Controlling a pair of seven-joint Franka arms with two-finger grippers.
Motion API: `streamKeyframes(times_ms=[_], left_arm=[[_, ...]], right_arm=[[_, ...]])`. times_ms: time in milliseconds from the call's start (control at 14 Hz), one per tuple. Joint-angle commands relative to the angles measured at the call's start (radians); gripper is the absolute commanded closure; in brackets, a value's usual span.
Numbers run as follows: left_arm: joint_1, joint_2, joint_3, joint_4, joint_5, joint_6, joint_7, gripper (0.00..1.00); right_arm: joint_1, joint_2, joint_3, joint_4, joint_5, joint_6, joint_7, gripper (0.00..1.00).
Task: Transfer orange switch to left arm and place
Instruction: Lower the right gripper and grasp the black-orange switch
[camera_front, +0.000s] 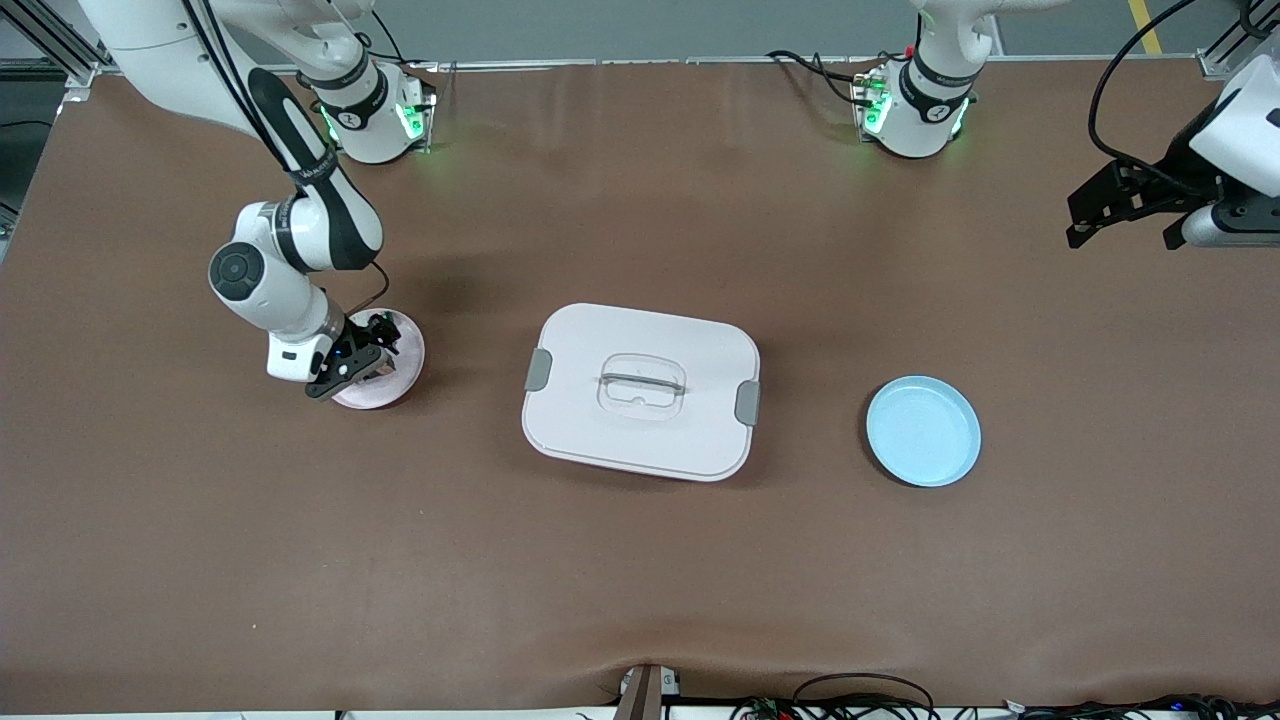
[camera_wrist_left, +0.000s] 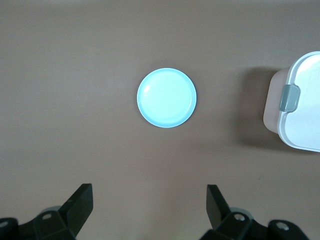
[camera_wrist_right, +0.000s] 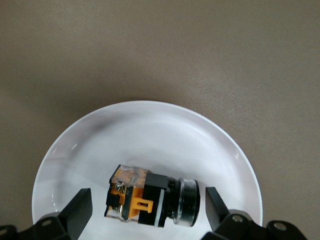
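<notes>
Two white robot arms with black joints share the brown table, and we see each one's black two-finger gripper standing open with nothing held. The right gripper (camera_front: 362, 352) shows at the middle left of the front view, low over a small round white-pink plate (camera_front: 400, 362). In the right wrist view its fingertips (camera_wrist_right: 80, 207) stand wide to either side of the orange switch (camera_wrist_right: 152, 201), a small black blocky component with an orange part and a clear end, which lies on its side in that white-pink plate (camera_wrist_right: 145, 135) near the lower centre of the frame. The fingers do not touch it.

The left gripper (camera_front: 1125, 208) hangs at the upper right edge of the front view, high over bare table toward the left arm's end, and this arm waits. In the left wrist view its fingers (camera_wrist_left: 80, 202) frame the bottom of the picture, spread apart.

At the centre of the front view we find the large white rounded-rectangular plastic box (camera_front: 641, 391), its lid shut, with a clear recessed handle (camera_front: 641, 385) and two grey side latches (camera_front: 538, 370). A round light-blue plate (camera_front: 922, 431) lies at the middle right, beside the box toward the left arm's end, apart from it.
</notes>
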Motion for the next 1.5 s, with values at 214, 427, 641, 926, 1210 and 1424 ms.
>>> streamKeyframes(times_ms=[214, 427, 641, 926, 1210, 1424], left_arm=[[-0.001, 0.006, -0.019, 0.015, 0.038, -0.008, 0.018, 0.00], [0.002, 0.006, -0.033, 0.014, 0.040, -0.009, 0.015, 0.00], [0.009, 0.005, -0.033, 0.014, 0.050, -0.011, 0.017, 0.00], [0.002, 0.006, -0.034, 0.014, 0.066, -0.011, 0.015, 0.00], [0.002, 0.006, -0.034, 0.012, 0.066, -0.011, 0.015, 0.00], [0.002, 0.006, -0.034, 0.012, 0.066, -0.011, 0.017, 0.00]], right_arm=[[0.000, -0.004, 0.004, -0.013, -0.007, 0.015, 0.028, 0.00], [0.003, -0.005, 0.004, -0.022, -0.005, 0.022, 0.074, 0.00], [0.019, -0.005, 0.004, -0.020, -0.007, 0.022, 0.074, 0.00], [0.026, -0.007, 0.004, -0.017, -0.012, 0.005, 0.053, 0.68], [0.010, -0.007, 0.004, -0.017, -0.010, 0.002, 0.033, 1.00], [-0.006, -0.022, 0.004, -0.004, -0.010, -0.046, 0.016, 1.00]])
